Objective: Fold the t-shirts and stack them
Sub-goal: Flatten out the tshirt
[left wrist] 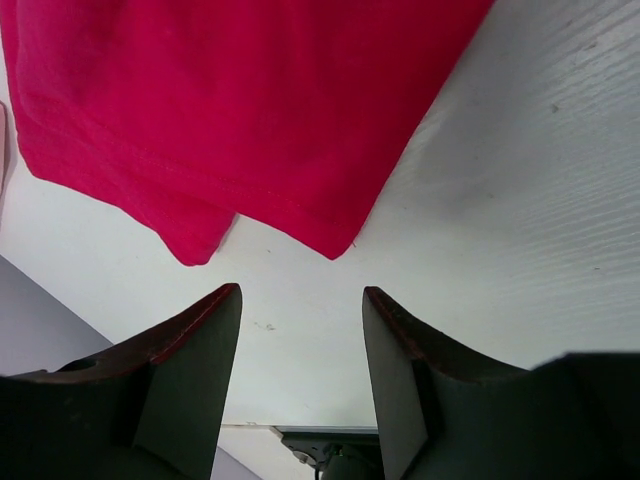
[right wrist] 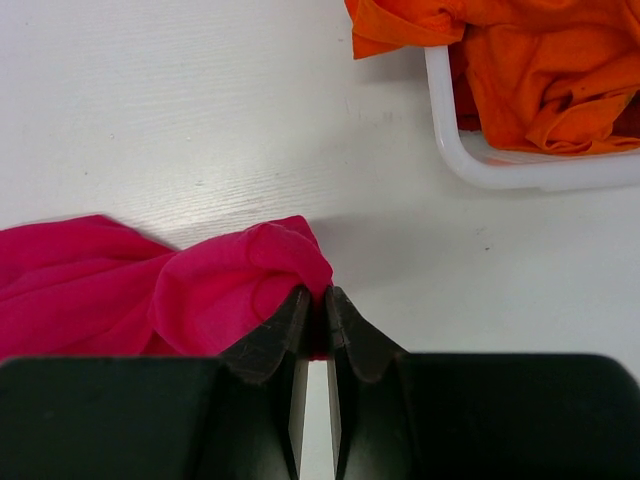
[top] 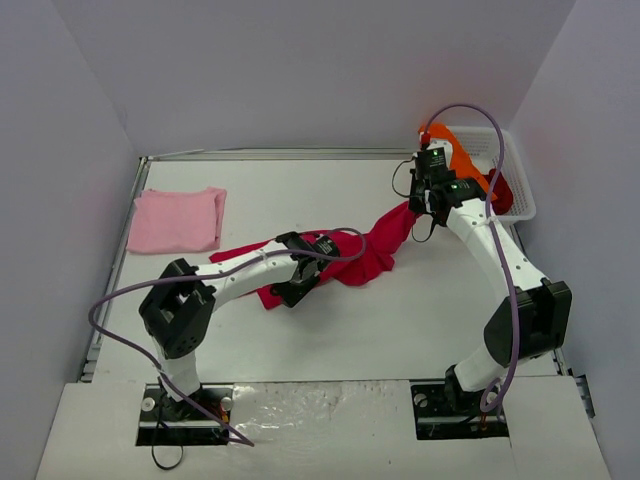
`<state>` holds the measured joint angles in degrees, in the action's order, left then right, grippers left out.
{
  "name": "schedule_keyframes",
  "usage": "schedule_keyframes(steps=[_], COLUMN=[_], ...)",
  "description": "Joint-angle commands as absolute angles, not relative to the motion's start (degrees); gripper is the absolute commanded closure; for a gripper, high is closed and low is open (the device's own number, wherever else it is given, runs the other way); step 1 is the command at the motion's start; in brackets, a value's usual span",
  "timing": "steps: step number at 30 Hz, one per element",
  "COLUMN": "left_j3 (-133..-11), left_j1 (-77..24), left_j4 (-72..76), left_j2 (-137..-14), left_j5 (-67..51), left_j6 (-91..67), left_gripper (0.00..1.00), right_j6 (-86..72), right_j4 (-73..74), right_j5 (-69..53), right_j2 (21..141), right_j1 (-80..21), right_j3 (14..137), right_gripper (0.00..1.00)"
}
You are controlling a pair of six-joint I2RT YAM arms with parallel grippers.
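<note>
Over the table (top: 420,310), the left gripper (left wrist: 300,295) hangs open just short of the hem of the crimson shirt (left wrist: 230,110), soft, limp cloth probably best taken at its corners, while farther right the right gripper (right wrist: 313,295) pinches its bunched end.

Crimson t-shirt (top: 372,252) bunched mid-table, right claw (top: 416,208) at its end, folded pink t-shirt (top: 180,220) left, orange t-shirt (top: 462,160) in basket (top: 522,192)

White, faintly grained counter (top: 330,195). Plain pale lavender-grey walls (top: 300,70) enclose it at 9, 12 and 3 o'clock. A metal rail (top: 270,154) borders its 12 o'clock edge.
</note>
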<state>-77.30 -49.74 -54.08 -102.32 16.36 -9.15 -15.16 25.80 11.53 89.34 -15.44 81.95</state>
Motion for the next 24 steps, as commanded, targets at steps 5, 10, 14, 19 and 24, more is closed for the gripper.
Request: schedule_keyframes(steps=[5,10,14,19,24], left_j3=[-81.39,-80.25,-79.02,-76.82,-74.53], left_j1=[-51.42,-51.42,-51.42,-51.07,-50.01], left_j4=[-59.94,-61.79,-61.44,-60.12,-57.92], left_j2=[-104.32,-106.00,-106.26,-106.44,-106.87], left_j5=[19.51,21.62,21.89,21.71,21.01], left_j6=[-14.50,-17.57,-18.81,-19.34,-19.34], left_gripper=[0.50,0.50,0.50,0.50,0.50], right_j6=[-15.65,-15.64,-15.64,-15.56,-15.47], right_j4=[24.87,24.61,24.61,24.43,24.52], right_j5=[12.39,12.30,12.22,12.30,12.22], right_j2=[87.19,87.27,87.63,87.80,87.71], right_j1=[-15.64,-15.64,-15.64,-15.64,-15.64], right_j3=[81.04,80.77,80.86,80.68,80.86], right_gripper=[0.91,0.91,0.91,0.91,0.90])
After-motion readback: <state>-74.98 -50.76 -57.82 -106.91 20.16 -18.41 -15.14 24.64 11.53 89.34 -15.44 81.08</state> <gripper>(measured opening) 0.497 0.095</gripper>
